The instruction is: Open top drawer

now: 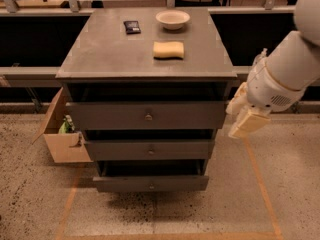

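The top drawer (115,115) is the widest dark grey front of the cabinet, with a small round metal knob (148,116) at its centre. A dark gap shows between its front and the cabinet top. Two narrower grey drawers (120,150) sit below it, the middle one standing less far out than the top drawer. My gripper (243,115), cream coloured on a white arm, hangs just right of the top drawer's right end, at about the drawer's height. It is not touching the knob and holds nothing.
On the cabinet top (100,54) lie a white bowl (172,19), a yellow sponge (168,49) and a small dark packet (132,26). An open cardboard box (62,134) stands on the floor at the left. Orange tape lines (260,184) mark the speckled floor.
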